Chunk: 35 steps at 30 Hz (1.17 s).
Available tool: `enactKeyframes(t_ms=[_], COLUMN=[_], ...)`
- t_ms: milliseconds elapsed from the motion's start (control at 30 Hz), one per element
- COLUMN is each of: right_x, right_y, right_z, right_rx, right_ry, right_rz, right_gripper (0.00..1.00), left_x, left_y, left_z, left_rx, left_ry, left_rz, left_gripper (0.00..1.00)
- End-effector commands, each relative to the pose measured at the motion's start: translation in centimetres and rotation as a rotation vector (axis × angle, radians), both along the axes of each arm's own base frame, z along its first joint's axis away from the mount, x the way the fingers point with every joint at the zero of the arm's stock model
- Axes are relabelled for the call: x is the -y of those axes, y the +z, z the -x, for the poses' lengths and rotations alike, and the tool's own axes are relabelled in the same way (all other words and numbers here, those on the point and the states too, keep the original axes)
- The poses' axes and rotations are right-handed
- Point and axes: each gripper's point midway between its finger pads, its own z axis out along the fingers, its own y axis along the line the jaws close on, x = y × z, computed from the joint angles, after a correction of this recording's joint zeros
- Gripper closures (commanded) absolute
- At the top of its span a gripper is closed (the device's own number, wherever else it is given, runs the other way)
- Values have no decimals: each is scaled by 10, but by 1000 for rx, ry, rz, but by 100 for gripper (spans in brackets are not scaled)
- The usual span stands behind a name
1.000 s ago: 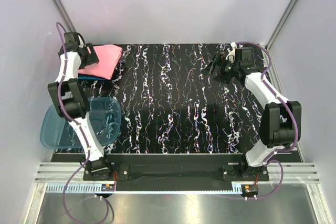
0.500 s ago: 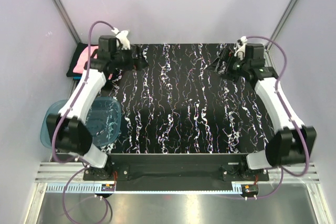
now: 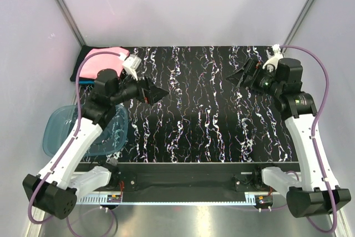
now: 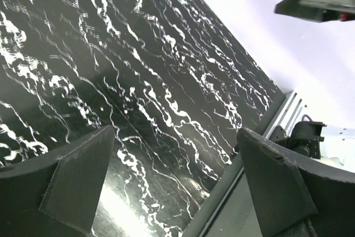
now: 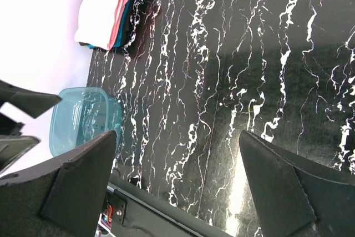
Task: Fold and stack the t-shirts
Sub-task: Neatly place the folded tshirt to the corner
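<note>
The t-shirts [image 3: 99, 59] lie folded in one stack at the far left corner of the table, salmon-pink on top, with teal and black edges showing beneath. The right wrist view shows the same stack of t-shirts [image 5: 105, 12] at its upper left. My left gripper [image 3: 157, 93] hovers right of the stack, apart from it and pointing toward the table's middle. It is open with nothing between its fingers [image 4: 83, 184]. My right gripper [image 3: 239, 75] hangs over the far right of the table, also open and empty, its fingers [image 5: 77, 184] spread wide.
A translucent blue plastic tub [image 3: 62, 131] sits at the table's left edge beside the left arm, also seen as the tub [image 5: 83, 120] in the right wrist view. The black marbled table top [image 3: 194, 109] spreads between the arms. White walls enclose three sides.
The left arm has swung off the stack toward the middle, uncovering the pink t-shirt, and its jaws have spread wider. The right arm has risen and moved slightly to the right.
</note>
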Motion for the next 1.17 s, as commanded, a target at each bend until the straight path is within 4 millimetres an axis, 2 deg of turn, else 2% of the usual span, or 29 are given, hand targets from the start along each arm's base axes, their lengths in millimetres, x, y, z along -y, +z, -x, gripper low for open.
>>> enactKeyframes(t_ms=[0, 233, 900, 1133], right_x=[2, -1, 0, 1], right_y=[5, 1, 7, 3], right_z=[3, 3, 6, 4], right_rx=[26, 12, 50, 45], right_ry=[-14, 3, -6, -16], right_rz=[-5, -17, -20, -26], right_gripper=[0, 0, 0, 0], left_x=[6, 3, -2, -4], left_y=[15, 25, 33, 31], left_z=[0, 2, -2, -3], left_rx=[54, 87, 111, 108], left_ry=[-21, 1, 44, 50], left_rz=[68, 86, 88, 73], left_gripper=[1, 1, 1, 1])
